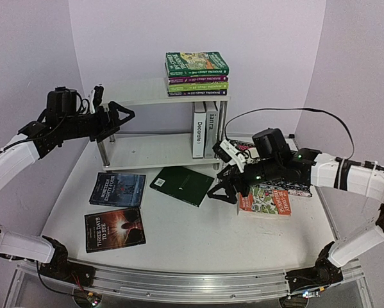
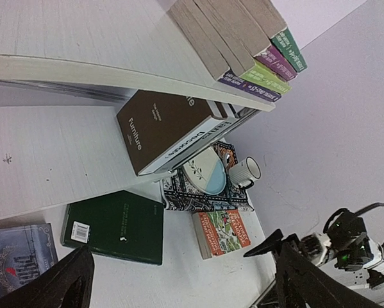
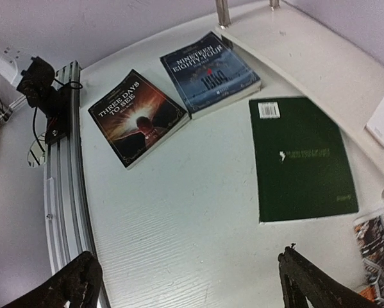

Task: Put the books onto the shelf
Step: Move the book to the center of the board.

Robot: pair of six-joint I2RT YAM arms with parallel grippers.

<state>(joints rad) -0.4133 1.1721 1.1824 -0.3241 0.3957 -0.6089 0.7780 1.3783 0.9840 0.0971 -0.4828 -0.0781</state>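
Four books [image 1: 115, 229] lying on the white tabletop [image 1: 198, 237], off the white chrome-legged shelf [image 1: 147, 152]. Right gripper [image 1: 222, 196] spread wide, empty, just beside the dark green flat book [image 1: 182, 185]: lower over its edge, pinch firmly, stand upright beside the shelved ones. Left gripper [image 1: 122, 122] likewise agape, empty.

Your left arm [image 1: 12, 160] and right arm [image 1: 358, 176] wear white shells between black joints. The left claw [image 1: 122, 120] and right claw [image 1: 222, 194] are black, with angular fingers. A thin black cable [image 1: 275, 110] loops off the right arm, near a small green light [image 1: 299, 154].
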